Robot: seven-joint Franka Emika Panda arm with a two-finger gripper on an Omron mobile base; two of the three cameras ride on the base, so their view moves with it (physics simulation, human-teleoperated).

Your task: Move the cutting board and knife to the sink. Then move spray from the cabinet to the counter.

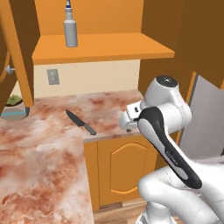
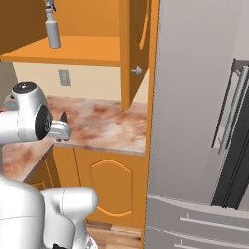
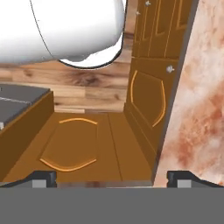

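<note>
Left base view: dark-bladed, grey-handled knife (image 1: pixel 80 122) lay flat on the reddish-pink mottled marble desk (image 1: pixel 39 144), near its front edge. Small grey spray bottle (image 1: pixel 70 27) stood upright on the wide orange cabinet shelf (image 1: pixel 105 49). Hand view: jaws wide apart, empty, beside the desk edge over orange arched-panel cabinet fronts (image 3: pixel 146 98).

One knife (image 1: pixel 80 122), one spray (image 1: pixel 70 29), one wall outlet (image 1: pixel 53 77) and one refrigerator (image 2: pixel 204 121).
</note>
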